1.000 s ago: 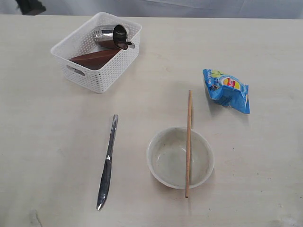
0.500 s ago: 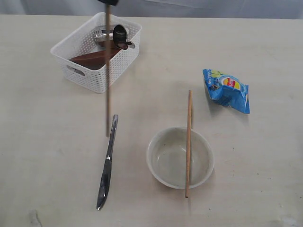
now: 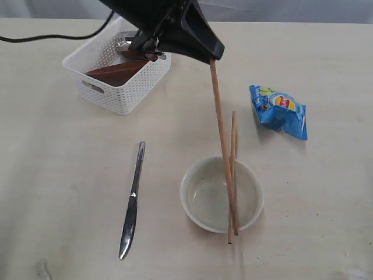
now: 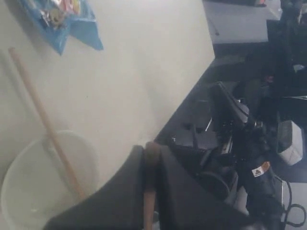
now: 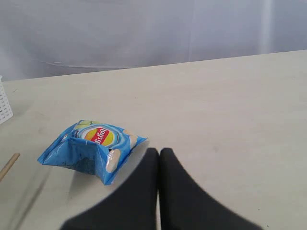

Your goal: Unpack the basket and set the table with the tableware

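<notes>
So we're roughly halfway: bowl (image 3: 189, 181), knife (image 3: 132, 201) and one chopstick (image 3: 233, 125) are out on the worktop (image 3: 58, 175), left jaws pinch the second chopstick (image 3: 221, 134) over the bowl, right jaws are shut empty, while cup (image 3: 124, 45) and saucer (image 3: 113, 73) wait in the basket (image 3: 116, 96).

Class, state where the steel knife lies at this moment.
In the exterior view the knife lies flat on the table, left of centre. It is left of the cream bowl, apart from it, and below the white basket in the picture.
</notes>
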`<action>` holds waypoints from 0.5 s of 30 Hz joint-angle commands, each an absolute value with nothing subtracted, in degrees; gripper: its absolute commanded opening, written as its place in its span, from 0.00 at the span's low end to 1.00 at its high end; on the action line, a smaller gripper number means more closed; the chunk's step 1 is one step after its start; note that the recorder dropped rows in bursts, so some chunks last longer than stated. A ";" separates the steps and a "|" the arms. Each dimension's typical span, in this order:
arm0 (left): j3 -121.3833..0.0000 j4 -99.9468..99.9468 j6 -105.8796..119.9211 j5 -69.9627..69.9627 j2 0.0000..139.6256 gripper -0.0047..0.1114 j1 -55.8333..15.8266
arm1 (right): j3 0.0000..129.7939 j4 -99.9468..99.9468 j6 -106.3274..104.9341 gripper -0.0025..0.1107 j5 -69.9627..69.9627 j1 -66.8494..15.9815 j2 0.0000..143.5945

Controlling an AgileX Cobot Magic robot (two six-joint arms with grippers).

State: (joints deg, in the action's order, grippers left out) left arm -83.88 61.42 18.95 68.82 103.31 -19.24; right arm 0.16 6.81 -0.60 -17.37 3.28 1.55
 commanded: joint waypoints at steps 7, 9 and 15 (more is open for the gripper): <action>-88.12 52.68 17.63 69.96 108.75 0.04 -19.45 | 0.00 6.66 -0.83 0.03 -17.00 3.08 1.38; -88.39 50.54 17.62 69.96 108.74 0.04 -19.45 | 0.00 6.66 -0.83 0.03 -17.00 3.08 1.38; -88.39 48.27 17.73 69.96 108.74 0.04 -19.68 | 0.00 6.66 -0.83 0.03 -17.00 3.08 1.38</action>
